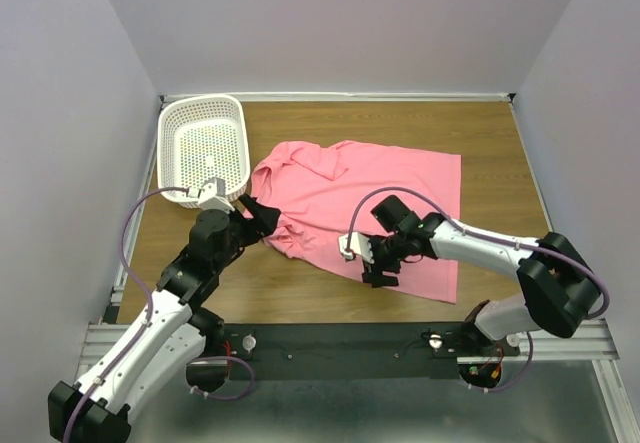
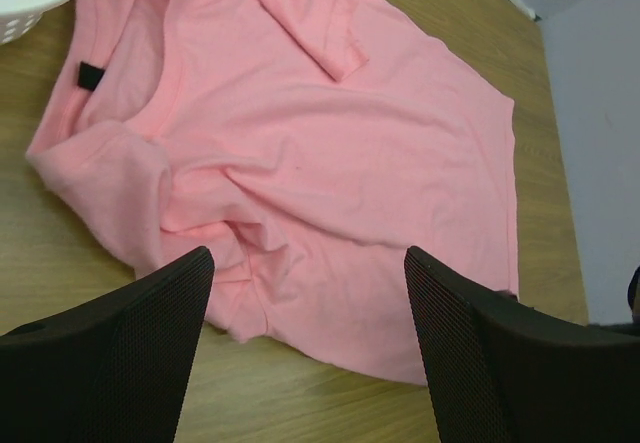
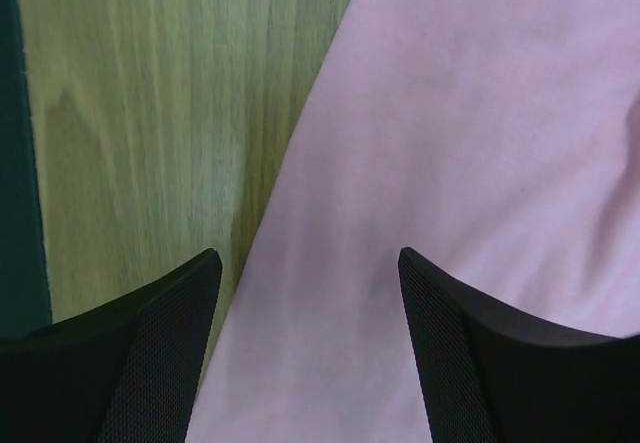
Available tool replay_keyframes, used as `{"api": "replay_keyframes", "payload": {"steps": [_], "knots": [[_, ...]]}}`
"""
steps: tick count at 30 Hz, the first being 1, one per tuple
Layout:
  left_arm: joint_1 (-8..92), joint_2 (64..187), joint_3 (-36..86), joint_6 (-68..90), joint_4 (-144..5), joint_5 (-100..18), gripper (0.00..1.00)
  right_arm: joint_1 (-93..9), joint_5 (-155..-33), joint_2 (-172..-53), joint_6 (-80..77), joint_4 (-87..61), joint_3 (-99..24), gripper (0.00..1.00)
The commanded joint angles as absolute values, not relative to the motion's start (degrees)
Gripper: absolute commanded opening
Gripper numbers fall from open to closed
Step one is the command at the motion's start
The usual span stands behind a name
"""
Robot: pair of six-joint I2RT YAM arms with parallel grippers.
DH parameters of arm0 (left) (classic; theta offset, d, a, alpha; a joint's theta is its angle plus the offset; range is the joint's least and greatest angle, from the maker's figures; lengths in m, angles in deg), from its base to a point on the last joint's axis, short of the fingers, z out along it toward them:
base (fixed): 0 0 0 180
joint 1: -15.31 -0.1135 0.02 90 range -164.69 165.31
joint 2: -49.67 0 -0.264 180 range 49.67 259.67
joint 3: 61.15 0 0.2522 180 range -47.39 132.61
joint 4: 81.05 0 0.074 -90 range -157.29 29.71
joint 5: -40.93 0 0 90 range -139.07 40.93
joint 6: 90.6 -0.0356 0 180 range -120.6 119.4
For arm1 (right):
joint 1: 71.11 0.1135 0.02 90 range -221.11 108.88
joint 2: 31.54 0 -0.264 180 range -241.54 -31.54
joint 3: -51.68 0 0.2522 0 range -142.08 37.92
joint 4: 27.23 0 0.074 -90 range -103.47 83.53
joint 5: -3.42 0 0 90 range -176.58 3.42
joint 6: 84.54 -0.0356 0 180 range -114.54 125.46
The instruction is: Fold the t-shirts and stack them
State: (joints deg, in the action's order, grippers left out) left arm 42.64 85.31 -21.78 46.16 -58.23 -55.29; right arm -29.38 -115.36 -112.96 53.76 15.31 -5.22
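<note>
On the table [image 1: 500, 128], the t-shirt [image 1: 370, 183] lies rumpled, folding not yet begun; left tool [image 2: 308, 260] and right tool [image 3: 310, 261] both gape apart, empty.

T-shirt [image 1: 370, 198]: soft matt pink cloth, creased. Table [image 1: 500, 133]: smooth wood-grain top, low sheen; basket [image 1: 203, 100]: white perforated plastic, slightly glossy. Left gripper [image 2: 308, 263] fingers [image 2: 110, 363]: black, matt, fine mesh-like grip texture; right gripper [image 3: 308, 258] fingers [image 3: 120, 363] look the same.

Both arms out over the table, jaws apart.
The left arm [image 1: 190, 268] angles up, its left gripper [image 1: 263, 216] pointing right; the right arm [image 1: 480, 245] stretches leftward, its right gripper [image 1: 378, 271] tipped down, holding nothing.
</note>
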Motion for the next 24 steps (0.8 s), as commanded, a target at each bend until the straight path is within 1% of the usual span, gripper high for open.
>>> {"api": "replay_keyframes", "payload": {"steps": [1,4,5,7,8,9,10,11,13,14,15,16,18,19,21,22,23,24], "knots": [[42.3,83.6,-22.1,54.5,-51.7,-62.6,0.84,-26.3,-104.3,-114.8,50.1,10.1,-3.0,0.78],[42.4,84.6,-22.3,56.9,-50.0,-63.1,0.83,-25.7,-101.4,-115.6,49.9,9.5,-1.8,0.72],[42.3,85.5,-22.3,57.1,-49.8,-63.2,0.82,-25.6,-101.1,-115.6,50.0,9.5,-1.5,0.65],[42.3,86.2,-22.0,57.2,-49.7,-63.6,0.82,-25.6,-99.2,-115.3,50.5,9.6,-0.7,0.56],[42.3,86.8,-21.8,57.0,-50.1,-63.7,0.81,-25.6,-98.4,-115.1,50.6,9.6,0.2,0.44],[42.4,86.8,-21.8,56.7,-50.6,-63.6,0.81,-25.6,-96.5,-114.5,51.3,9.8,0.8,0.38],[42.4,87.4,-21.6,56.6,-50.9,-63.6,0.80,-25.6,-95.6,-114.1,51.8,10.1,1.4,0.28],[42.3,87.5,-21.5,56.1,-51.4,-63.4,0.78,-25.6,-94.4,-113.4,52.2,10.4,2.7,0.22],[42.4,88.2,-20.8,53.2,-53.6,-62.3,0.76,-25.8,-90.6,-110.4,54.0,11.4,4.3,0.18],[42.3,88.6,-20.4,52.0,-54.2,-62.0,0.76,-26.1,-89.4,-109.2,54.8,11.8,5.2,0.06],[42.3,90.1,-19.6,49.3,-55.7,-60.8,0.76,-27.9,-87.7,-106.2,57.4,12.8,6.7,0.02],[42.3,90.1,-19.2,47.3,-56.8,-59.8,0.76,-29.4,-87.2,-106.2,58.9,13.6,7.4,0.02],[42.4,91.9,-18.4,44.4,-60.5,-56.5,0.76,-33.7,-86.9,-101.9,65.3,16.5,8.4,0.00],[42.3,92.5,-18.2,42.6,-62.1,-54.8,0.77,-39.8,-87.1,-100.6,67.9,17.7,8.5,0.00],[42.3,94.5,-17.9,37.0,-66.2,-50.8,0.77,-46.6,-87.8,-98.2,73.4,19.8,8.6,0.01],[42.4,95.5,-17.6,35.4,-70.7,-46.2,0.77,-53.0,-89.4,-97.5,78.5,22.0,8.4,0.04],[42.3,98.0,-17.2,32.5,-72.6,-44.6,0.77,-55.9,-90.3,-96.9,80.6,22.9,8.0,0.07],[42.3,99.7,-16.3,31.3,-75.3,-43.5,0.77,-58.4,-91.4,-97.0,82.1,23.8,7.4,0.16]]}}
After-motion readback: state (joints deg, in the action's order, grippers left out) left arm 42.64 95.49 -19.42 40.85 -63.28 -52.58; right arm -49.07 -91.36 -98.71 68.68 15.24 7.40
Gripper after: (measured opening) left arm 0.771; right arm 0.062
